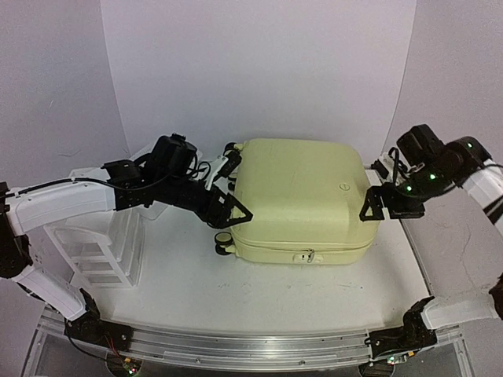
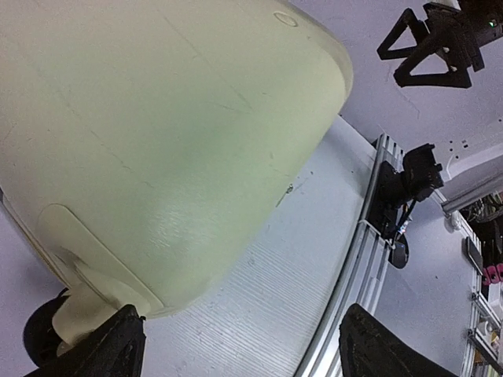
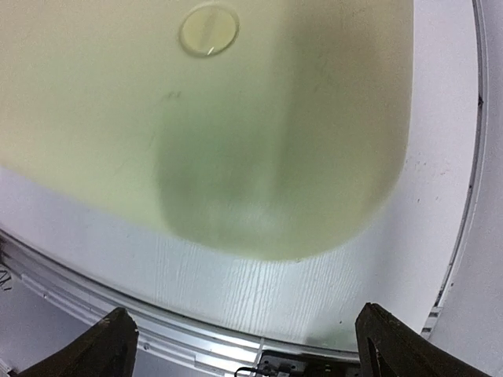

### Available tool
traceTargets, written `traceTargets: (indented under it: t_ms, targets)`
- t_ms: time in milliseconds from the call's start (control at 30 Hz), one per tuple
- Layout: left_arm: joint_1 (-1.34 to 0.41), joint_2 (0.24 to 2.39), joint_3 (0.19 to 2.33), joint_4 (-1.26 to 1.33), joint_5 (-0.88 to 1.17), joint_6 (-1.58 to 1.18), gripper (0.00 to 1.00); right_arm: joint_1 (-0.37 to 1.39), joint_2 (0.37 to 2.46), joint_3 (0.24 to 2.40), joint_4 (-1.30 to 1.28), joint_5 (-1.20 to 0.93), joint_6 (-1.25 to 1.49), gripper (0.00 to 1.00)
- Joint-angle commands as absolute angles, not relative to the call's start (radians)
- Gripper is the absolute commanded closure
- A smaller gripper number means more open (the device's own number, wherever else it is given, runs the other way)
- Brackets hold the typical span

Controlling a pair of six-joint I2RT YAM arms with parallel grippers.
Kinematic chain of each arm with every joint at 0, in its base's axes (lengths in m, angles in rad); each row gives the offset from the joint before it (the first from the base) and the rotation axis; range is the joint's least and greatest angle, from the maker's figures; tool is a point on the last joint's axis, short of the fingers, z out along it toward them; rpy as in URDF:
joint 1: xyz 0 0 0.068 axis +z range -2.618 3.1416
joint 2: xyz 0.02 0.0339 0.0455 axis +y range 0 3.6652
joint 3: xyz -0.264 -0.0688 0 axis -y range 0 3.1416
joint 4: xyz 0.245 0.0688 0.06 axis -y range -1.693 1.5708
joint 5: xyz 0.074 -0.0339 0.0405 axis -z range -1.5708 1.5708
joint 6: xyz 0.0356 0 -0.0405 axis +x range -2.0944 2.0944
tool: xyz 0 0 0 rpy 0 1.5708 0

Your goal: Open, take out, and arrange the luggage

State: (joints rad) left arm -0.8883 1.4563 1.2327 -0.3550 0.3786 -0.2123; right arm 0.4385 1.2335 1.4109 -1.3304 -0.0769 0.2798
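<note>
**Ops:** Status?

**Me:** Nothing done yet, afaict. The luggage (image 1: 302, 196) lies flat mid-table (image 1: 181, 283), wheels to the left and lid down. The seam is shut all along the near side, w/ the zip pull (image 1: 308, 255) sitting on it. So opening, taking out and arranging are all left to do.

**Ops:** Left side?

**Me:** Drawer organiser (image 1: 102, 251) stands far left, well apart from the luggage. My left end effector (image 1: 229, 214) is at the luggage's left near corner, by the wheels. Jaws are spread wide w/ nothing in them. On the wrist cam the shell fills the upper left and a wheel (image 2: 43, 334) sits just beside one finger (image 2: 110, 349). Can't tell if they touch.

**Ops:** Right side?

**Me:** Right end effector (image 1: 380, 206) is at the luggage's right edge, toward the near corner. Also released, jaws fully apart, gripping nothing. On its wrist cam the shell w/ a round badge (image 3: 208, 30) lies ahead, and bare table shows between the fingers (image 3: 110, 345). Contact w/ the shell: can't tell from above.

**Ops:** Next?

**Me:** I'd guess the zip first, and the pull is between both arms, nearer neither.
</note>
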Motion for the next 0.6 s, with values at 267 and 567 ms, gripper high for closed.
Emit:
traceTargets:
  t_ms: [267,567]
  targets:
    - [-0.901,1.432,1.308,-0.545,0.209,0.114,0.05,0.921,1.007,0.888,-0.661,0.012,0.475,0.02]
    - [-0.900,1.421,1.267,-0.498,0.284,-0.021,0.09,1.019,1.118,0.684,-0.188,0.338,0.566,0.17]
